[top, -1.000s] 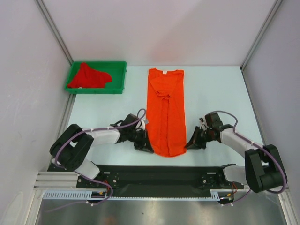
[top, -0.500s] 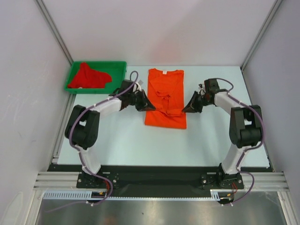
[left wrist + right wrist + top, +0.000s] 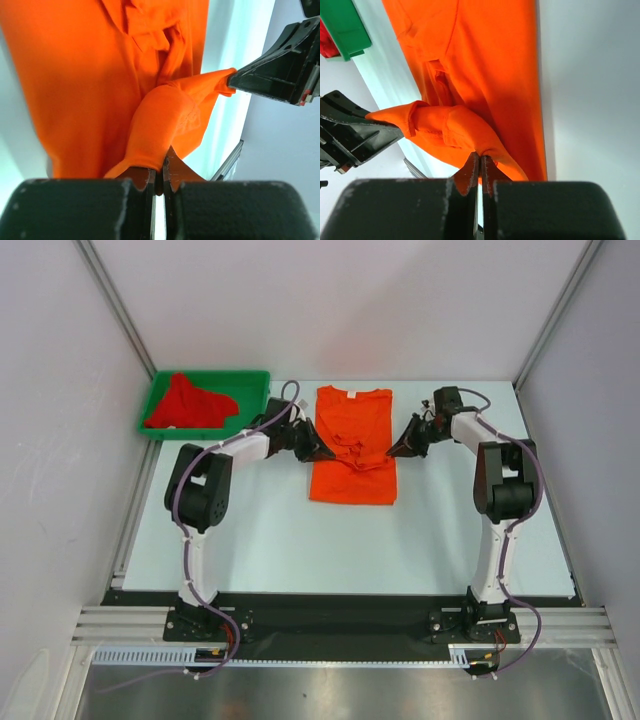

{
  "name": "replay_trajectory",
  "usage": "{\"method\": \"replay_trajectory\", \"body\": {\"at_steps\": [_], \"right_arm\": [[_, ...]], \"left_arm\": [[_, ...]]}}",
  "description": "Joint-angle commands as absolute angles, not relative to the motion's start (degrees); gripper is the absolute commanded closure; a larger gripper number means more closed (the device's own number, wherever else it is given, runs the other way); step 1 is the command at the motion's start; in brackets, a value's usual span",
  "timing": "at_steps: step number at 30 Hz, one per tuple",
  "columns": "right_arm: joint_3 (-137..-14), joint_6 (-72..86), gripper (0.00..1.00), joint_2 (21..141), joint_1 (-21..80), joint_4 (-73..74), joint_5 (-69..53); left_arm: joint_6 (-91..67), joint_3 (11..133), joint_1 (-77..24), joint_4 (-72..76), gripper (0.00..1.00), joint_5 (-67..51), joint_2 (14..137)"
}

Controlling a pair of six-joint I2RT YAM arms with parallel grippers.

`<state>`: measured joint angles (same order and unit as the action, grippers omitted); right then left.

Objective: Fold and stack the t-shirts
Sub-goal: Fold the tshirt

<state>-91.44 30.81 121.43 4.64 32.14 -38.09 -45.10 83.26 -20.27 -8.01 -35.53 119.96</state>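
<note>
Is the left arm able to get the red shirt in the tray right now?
Probably not yet: the left gripper is shut on the orange shirt. The red shirt lies uncovered in the tray close by, so likely yes after letting go.

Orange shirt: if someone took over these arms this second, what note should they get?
Left gripper: shut on orange shirt, one hem corner.
Right gripper: shut on the other corner.
Hem held raised over the shirt's middle, not yet laid down.
Red shirt lies crumpled in the tray.
Left to do: lay the hem at the collar, finish folding, fold the red one, stack both.
</note>
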Motion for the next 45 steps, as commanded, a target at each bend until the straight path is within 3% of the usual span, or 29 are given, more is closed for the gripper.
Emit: {"method": "replay_trajectory", "body": {"at_steps": [1, 17, 22, 28, 31, 32, 34, 38, 43, 45], "right_arm": [[-95.4, 29.7, 1.00, 124.1, 4.1, 33.9, -40.3], [-101.3, 30.5, 1.00, 129.3, 2.9, 33.6, -42.6], [-103.4, 30.8, 0.98, 131.6, 3.0, 33.4, -42.5], [-109.1, 29.3, 0.80, 133.7, 1.7, 35.9, -40.9], [-115.0, 25.1, 0.68, 133.2, 1.0, 42.7, -37.8], [-116.1, 23.8, 0.59, 132.5, 1.1, 44.6, -36.6], [-115.1, 20.8, 0.54, 129.0, 1.5, 47.6, -33.3], [-106.7, 18.2, 0.52, 121.5, 4.5, 47.4, -29.5], [-94.9, 21.9, 0.52, 115.6, 10.3, 36.8, -28.6], [-91.9, 25.7, 0.60, 115.8, 12.1, 31.3, -30.2]], "left_arm": [[-46.5, 86.9, -19.2, -6.6, 0.96, -36.9, 121.5], [-46.0, 91.3, -17.5, -9.8, 0.95, -36.8, 126.1], [-45.7, 93.4, -17.1, -11.4, 0.89, -37.9, 128.2], [-36.9, 101.5, -17.1, -24.2, 0.56, -32.5, 129.8], [-30.4, 105.1, -17.0, -28.6, 0.48, -25.9, 126.0], [-29.1, 104.4, -16.8, -28.8, 0.47, -24.8, 122.9], [-26.3, 102.8, -16.7, -28.9, 0.44, -22.2, 119.1], [-25.6, 94.6, -16.9, -27.0, 0.46, -23.6, 112.2], [-27.8, 84.3, -18.0, -18.6, 0.54, -31.3, 109.0], [-30.8, 81.4, -18.7, -15.3, 0.57, -34.1, 109.9]]}}
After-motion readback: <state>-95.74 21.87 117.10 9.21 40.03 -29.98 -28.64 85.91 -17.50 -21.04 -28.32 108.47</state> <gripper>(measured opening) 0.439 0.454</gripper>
